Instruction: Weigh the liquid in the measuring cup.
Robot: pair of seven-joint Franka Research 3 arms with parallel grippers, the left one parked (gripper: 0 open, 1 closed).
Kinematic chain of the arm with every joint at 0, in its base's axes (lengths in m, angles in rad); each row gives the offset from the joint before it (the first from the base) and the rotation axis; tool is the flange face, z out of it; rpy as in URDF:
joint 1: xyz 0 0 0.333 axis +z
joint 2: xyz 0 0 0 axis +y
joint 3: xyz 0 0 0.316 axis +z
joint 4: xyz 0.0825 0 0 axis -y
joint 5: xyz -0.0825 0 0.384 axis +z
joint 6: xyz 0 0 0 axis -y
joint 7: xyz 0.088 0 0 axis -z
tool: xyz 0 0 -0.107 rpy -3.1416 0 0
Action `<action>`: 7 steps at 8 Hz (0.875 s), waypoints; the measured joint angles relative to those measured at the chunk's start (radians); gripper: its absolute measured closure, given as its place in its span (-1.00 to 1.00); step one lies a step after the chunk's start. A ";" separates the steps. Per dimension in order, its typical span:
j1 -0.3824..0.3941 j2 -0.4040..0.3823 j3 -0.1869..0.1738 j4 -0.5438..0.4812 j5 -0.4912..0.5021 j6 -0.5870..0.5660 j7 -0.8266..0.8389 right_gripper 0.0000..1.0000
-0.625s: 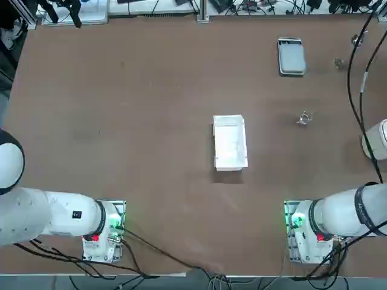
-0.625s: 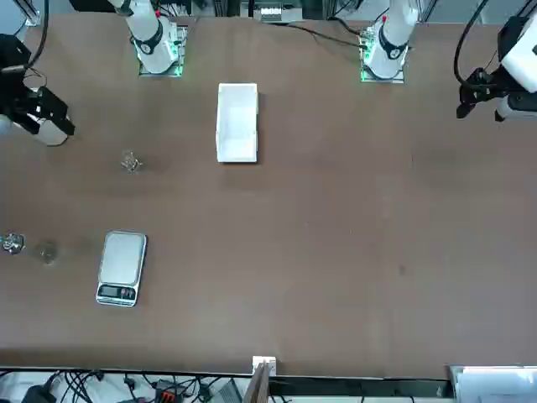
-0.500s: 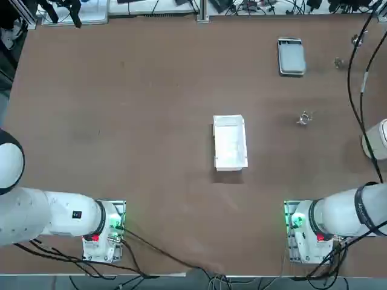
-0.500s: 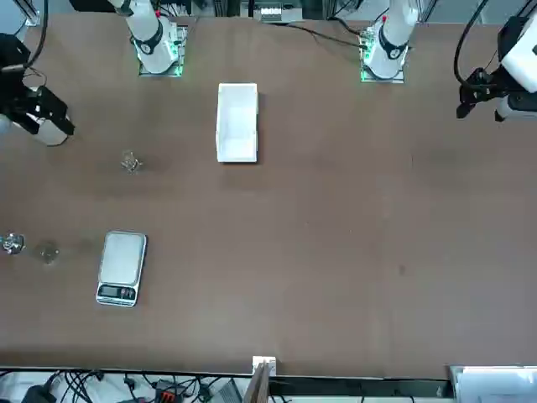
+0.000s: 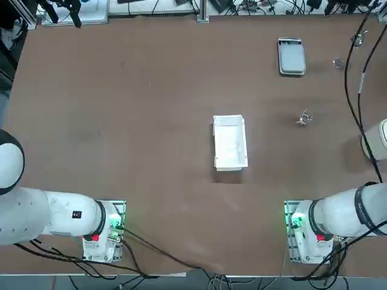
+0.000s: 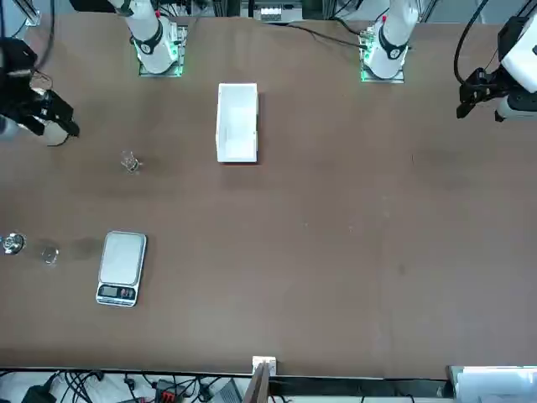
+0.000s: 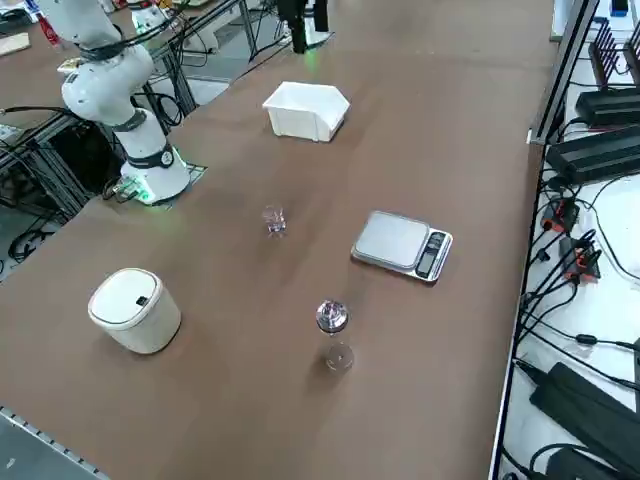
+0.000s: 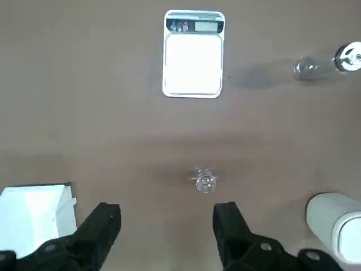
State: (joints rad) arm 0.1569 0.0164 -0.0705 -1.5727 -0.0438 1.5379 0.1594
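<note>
One measuring cup (image 5: 304, 118) stands upright on the table (image 5: 151, 121), alone on bare brown surface in the right half of your top view, well apart from everything else. Going left to right there, you have a wide stretch of bare table on the left, then one white box (image 5: 230, 142) near the middle, then the cup, and at the right edge one white round-topped canister (image 5: 376, 139). Along the far side, near the right corner, lie one flat scale (image 5: 291, 56) and one clear glass shaker with a shiny metal top (image 5: 357, 40) close to the table's far-right edge.

Your right gripper (image 8: 166, 226) hangs above the table on the robot's right side, with the jaws open and nothing between them. In the wrist view the cup (image 8: 205, 181) sits out ahead of the gap between the two fingers (image 8: 101, 226), clear of both. The box (image 8: 34, 217) shows beside one finger and the canister (image 8: 334, 220) beyond the other, so the room around the cup is free on every side. The scale (image 8: 193, 53) lies farther out, past the cup, its plate bare.

In the right side view the cup (image 7: 274, 220) stands between the canister (image 7: 135, 309) and the scale (image 7: 402, 244), touching neither.
</note>
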 joint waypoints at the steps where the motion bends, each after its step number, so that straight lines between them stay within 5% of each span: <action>1: 0.053 0.032 0.005 -0.015 -0.044 0.003 0.103 -1.00; 7: 0.314 0.312 0.011 -0.075 -0.293 0.053 0.878 -1.00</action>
State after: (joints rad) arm 0.4712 0.3283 -0.0590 -1.6478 -0.3365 1.5905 1.0372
